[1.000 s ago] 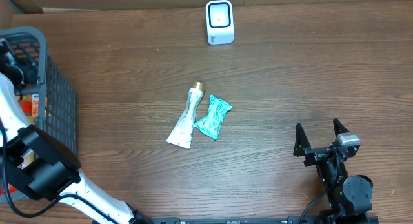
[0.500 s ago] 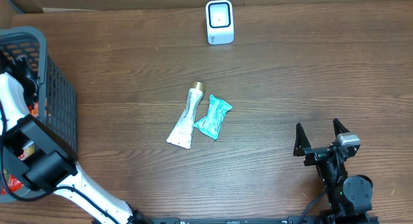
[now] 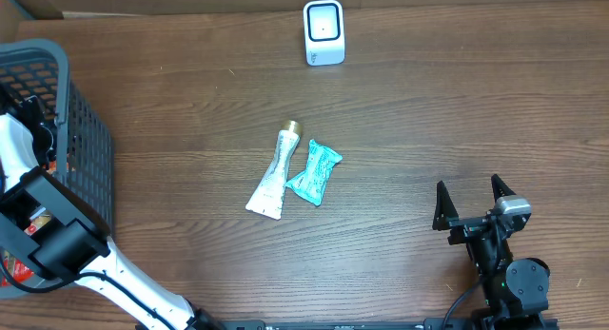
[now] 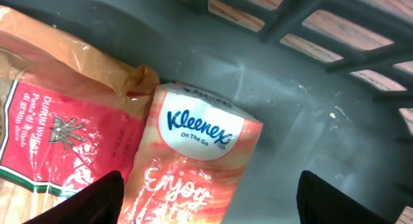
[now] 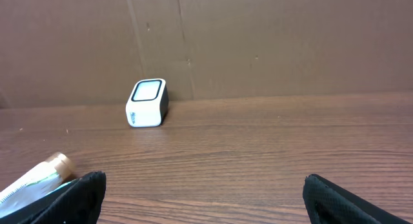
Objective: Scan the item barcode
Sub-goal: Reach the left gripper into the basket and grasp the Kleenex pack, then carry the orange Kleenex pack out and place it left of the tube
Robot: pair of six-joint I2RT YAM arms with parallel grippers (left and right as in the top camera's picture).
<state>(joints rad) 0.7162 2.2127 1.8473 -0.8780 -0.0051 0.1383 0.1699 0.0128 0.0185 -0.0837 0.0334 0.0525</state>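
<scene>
Your left gripper (image 4: 210, 192) hangs inside the basket (image 4: 303, 95), fingers apart above a tissue pack (image 4: 197, 140) lying just beside a red bag (image 4: 58, 121). Your right gripper (image 3: 471, 202) sits with its fingers spread wide, well apart from the scanner (image 3: 324, 31).

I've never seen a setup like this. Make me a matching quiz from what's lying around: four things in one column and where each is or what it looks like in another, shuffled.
Things:
1. Kleenex pack
2. barcode scanner
3. wrapped packet
4. tube

Descriptions:
A. white box standing at the far edge of the table
B. lying in the grey basket, beside a pasta bag
C. white with a gold cap, mid-table
D. teal and crinkly, mid-table

Pairs: 1-B, 2-A, 3-D, 4-C
</scene>
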